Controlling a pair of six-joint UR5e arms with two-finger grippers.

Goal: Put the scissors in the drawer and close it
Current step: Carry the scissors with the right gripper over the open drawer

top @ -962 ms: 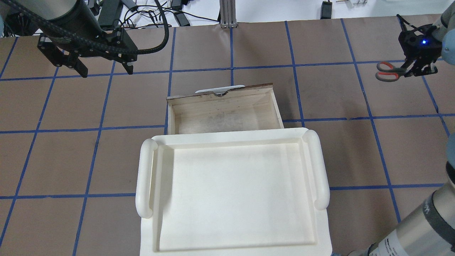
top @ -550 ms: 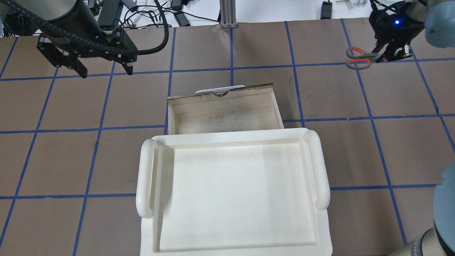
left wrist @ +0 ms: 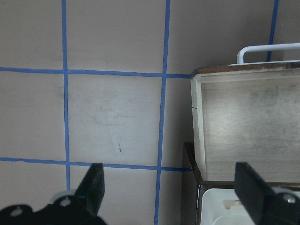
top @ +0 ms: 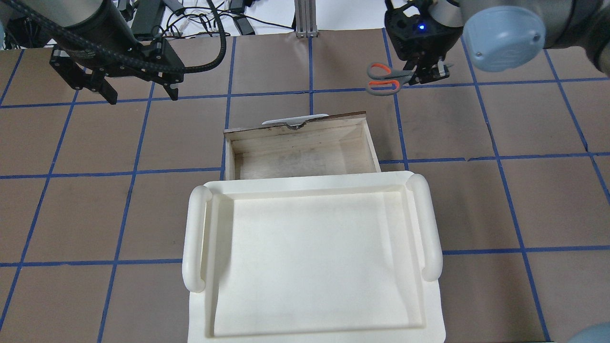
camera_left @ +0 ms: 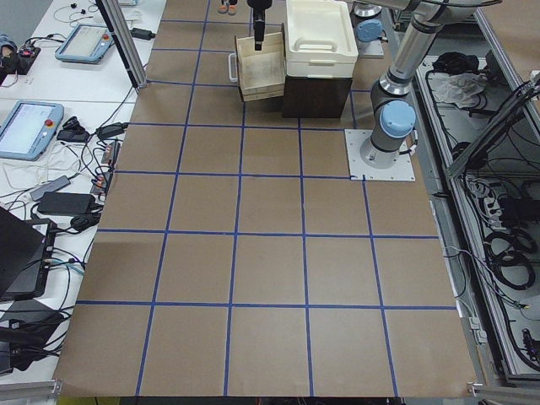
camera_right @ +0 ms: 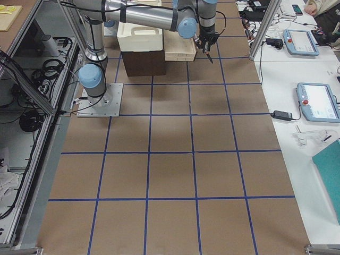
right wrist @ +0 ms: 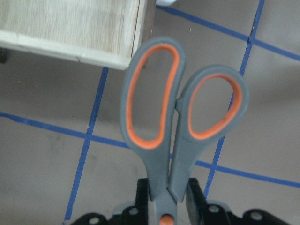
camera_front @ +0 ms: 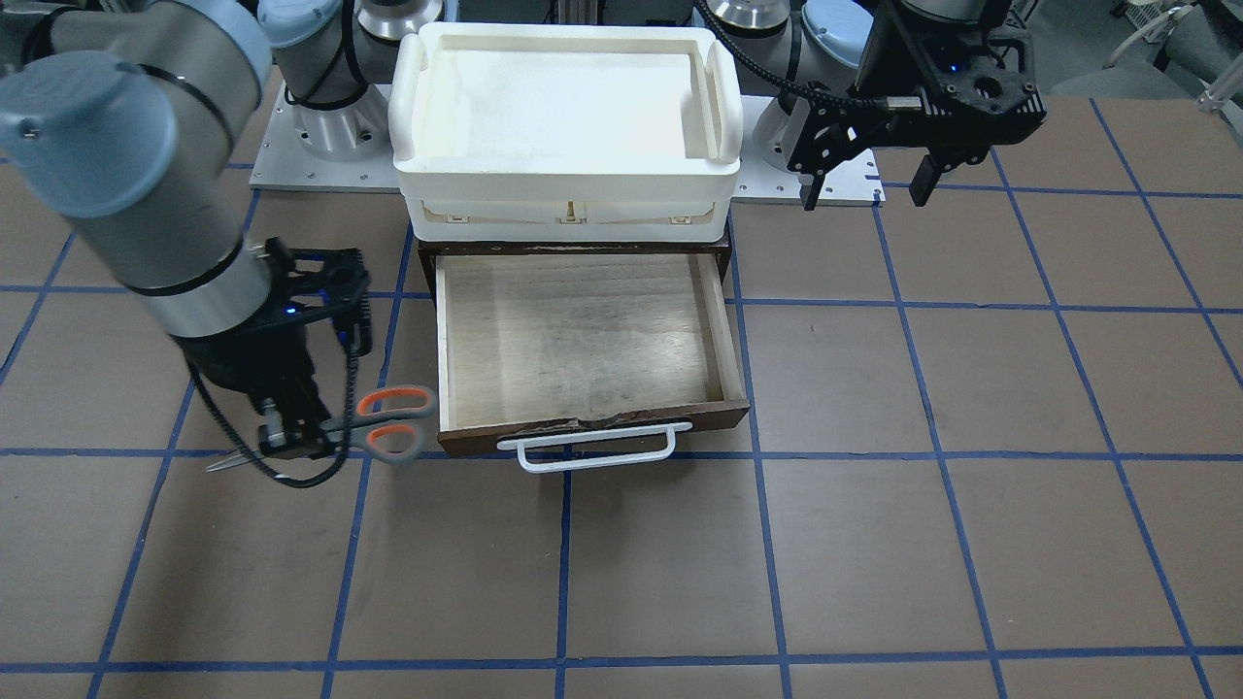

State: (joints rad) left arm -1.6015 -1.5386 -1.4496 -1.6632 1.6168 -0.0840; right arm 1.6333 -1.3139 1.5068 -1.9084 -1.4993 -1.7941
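- Two black fingers of the right gripper (right wrist: 167, 199) are pinched on the small scissors with grey handles lined orange (right wrist: 180, 122). They clamp just below the loops. The blades are pressed together, and the silver tip pokes out behind the wrist in the front-facing view.
- Big swing in the last second! The scissors have travelled from the far right of the overhead view to just off the drawer's front corner, loops leading.
- That shallow pale-wood drawer with the dark brown front and white bar handle (top: 295, 147) stands pulled out and bare.
- The scissors are near its corner but not yet over the opening. The carry looks nearly done, with the drop and the push shut still to come.
- The white plastic tray with rounded side handles (top: 193, 238) has not shifted.
- The left gripper (top: 143, 95) has its fingers spread wide and holds nothing. It sits at the same spot over the brown table with its blue tape grid (top: 476, 200), well apart from the drawer.
- No writing can be read on the scissors, drawer or tray; only a small blue light (top: 421, 26) glows on each wrist.
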